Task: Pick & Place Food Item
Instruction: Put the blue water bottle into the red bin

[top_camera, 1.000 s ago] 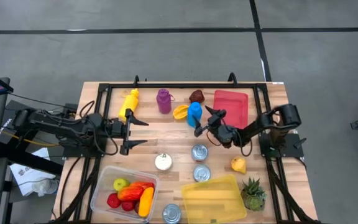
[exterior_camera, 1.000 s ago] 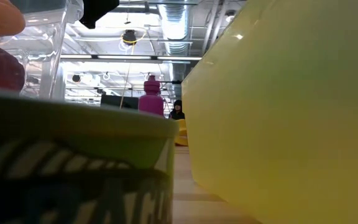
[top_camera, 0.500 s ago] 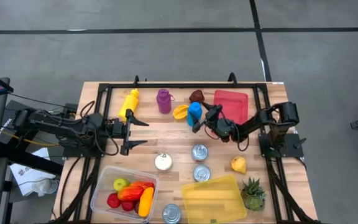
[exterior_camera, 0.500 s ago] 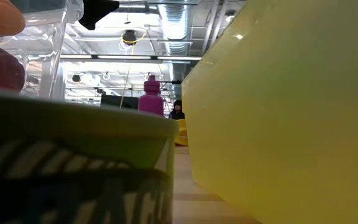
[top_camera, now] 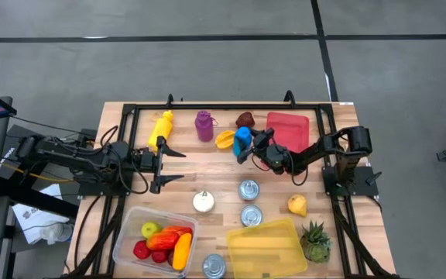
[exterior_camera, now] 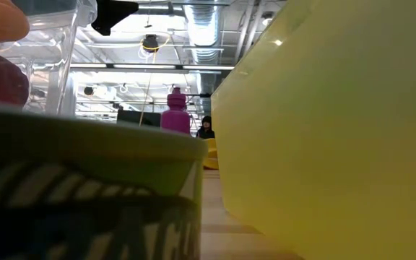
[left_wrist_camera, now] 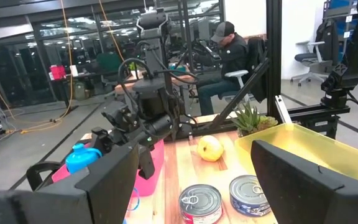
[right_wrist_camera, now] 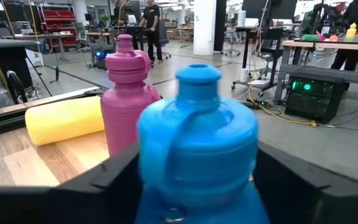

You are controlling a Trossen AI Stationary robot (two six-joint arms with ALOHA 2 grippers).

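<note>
Wooden boards make the top of the table, which stands on a grey floor inside a black frame. Near the far edge are a yellow plastic bottle, a purple plastic bottle and a blue plastic bottle. The right pincer is directly at the blue bottle. In the right wrist view the bottle fills the space between the two dark fingers, which are part open on each side of it and closing on it. The bottle stands upright, so its long axis is vertical, and the pincer comes to it from the right edge side, almost level.

This bottle is not food, however. The food I can see lies elsewhere: a small yellow lemon-like fruit near the right edge, between the right arm base and a green spiky pineapple-like item at the near right corner. For the fruit, I judge that the right arm is much nearer.

The left pincer waits with its fingers wide open and empty, over the left half of the table, pointing toward the centre.
</note>
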